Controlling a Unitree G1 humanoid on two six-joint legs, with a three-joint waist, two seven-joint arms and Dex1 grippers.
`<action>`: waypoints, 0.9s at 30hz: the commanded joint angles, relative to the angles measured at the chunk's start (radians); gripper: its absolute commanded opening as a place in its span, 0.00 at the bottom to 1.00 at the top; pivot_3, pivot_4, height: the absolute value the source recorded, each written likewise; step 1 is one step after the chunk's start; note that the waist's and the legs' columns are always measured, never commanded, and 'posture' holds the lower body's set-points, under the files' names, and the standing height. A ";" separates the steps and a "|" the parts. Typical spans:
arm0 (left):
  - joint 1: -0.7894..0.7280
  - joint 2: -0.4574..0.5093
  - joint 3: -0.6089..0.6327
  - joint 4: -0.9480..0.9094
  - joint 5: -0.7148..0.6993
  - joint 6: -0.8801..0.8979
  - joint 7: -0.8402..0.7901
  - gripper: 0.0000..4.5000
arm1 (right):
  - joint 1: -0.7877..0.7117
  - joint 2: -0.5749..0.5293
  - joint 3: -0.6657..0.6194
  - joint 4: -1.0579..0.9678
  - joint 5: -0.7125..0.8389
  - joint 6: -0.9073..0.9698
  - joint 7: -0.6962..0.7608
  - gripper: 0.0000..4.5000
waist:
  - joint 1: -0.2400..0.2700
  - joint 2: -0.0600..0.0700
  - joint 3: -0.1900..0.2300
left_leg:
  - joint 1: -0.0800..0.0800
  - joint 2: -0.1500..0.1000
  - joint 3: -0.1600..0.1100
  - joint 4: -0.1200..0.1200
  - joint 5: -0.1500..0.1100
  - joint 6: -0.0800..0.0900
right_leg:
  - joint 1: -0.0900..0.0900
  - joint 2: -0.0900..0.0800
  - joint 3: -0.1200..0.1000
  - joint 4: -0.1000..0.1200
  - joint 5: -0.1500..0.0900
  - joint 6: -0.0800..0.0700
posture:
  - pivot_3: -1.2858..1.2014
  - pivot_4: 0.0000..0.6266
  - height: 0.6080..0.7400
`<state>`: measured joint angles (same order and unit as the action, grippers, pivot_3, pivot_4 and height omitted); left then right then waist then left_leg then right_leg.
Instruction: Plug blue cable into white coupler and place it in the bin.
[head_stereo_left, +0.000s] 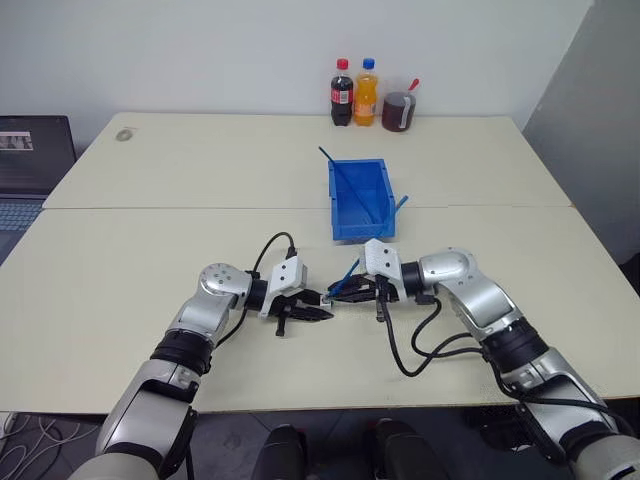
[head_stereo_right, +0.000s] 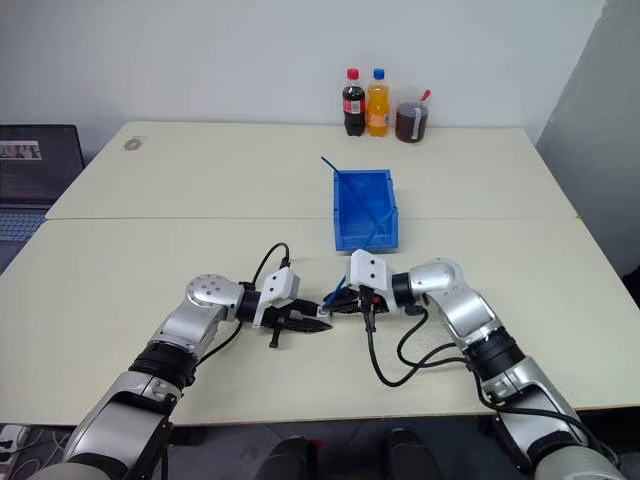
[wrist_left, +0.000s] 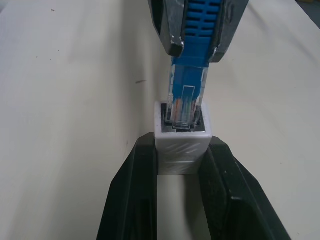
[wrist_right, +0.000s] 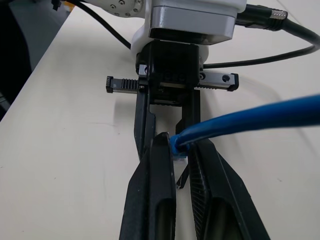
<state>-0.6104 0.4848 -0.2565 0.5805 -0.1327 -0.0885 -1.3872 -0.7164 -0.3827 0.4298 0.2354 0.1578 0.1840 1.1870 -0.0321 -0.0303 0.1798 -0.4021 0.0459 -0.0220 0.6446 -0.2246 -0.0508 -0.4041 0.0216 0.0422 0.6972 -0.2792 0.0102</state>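
Near the table's front edge, left to right: left gripper (head_stereo_left: 318, 313) clamped on the one white coupler (wrist_left: 182, 145), socket facing the right arm; right gripper (head_stereo_left: 340, 291) pinched on the plug end of one of the two blue cables (wrist_right: 250, 117), its slack rising behind toward the bin (head_stereo_left: 345, 218). Left wrist view shows the clear plug tip (wrist_left: 184, 107) at the mouth of the coupler's opening, not yet seated, latch tab visible. Step in hand, as I judge it: the mating push. Next move calls for a straight press along the socket axis until the latch catches, then carrying the joined pair to the bin beyond. Count: one bin, three drinks containers (head_stereo_left: 368, 95) at the far edge.
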 joint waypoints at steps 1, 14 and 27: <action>0.008 -0.005 0.007 -0.040 0.009 0.015 0.025 0.18 | -0.065 0.034 0.051 0.088 -0.042 -0.002 0.070 0.02 | 0.000 0.000 0.000 | 0.000 0.000 0.000 0.000 0.000 0.000 | 0.000 0.000 0.000 0.000 0.000 0.000 | 0.52 0.24 1.00; 0.046 0.011 0.017 -0.098 0.007 0.032 0.049 0.18 | -0.098 0.091 0.059 0.205 -0.092 -0.002 0.129 0.02 | 0.000 0.001 0.000 | 0.000 0.000 0.001 0.000 0.000 0.000 | 0.000 0.000 0.001 0.000 0.000 0.000 | 0.52 0.24 1.00; 0.221 0.087 0.234 -0.595 -0.187 0.374 0.243 0.75 | -0.141 0.072 -0.253 0.017 0.167 0.492 -0.021 0.02 | -0.009 0.002 0.000 | -0.002 0.002 0.000 -0.001 0.000 0.000 | -0.003 -0.001 0.002 0.000 0.002 -0.004 | 0.52 0.24 1.00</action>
<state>-0.4203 0.5551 -0.0819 0.1280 -0.2653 0.2121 -1.2001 -0.7913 -0.3071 0.2761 0.2928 0.2386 0.5359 1.2119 -0.0416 -0.0287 0.1801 -0.4039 0.0476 -0.0231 0.6433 -0.2247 -0.0510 -0.4066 0.0187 0.0440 0.6974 -0.2773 0.0057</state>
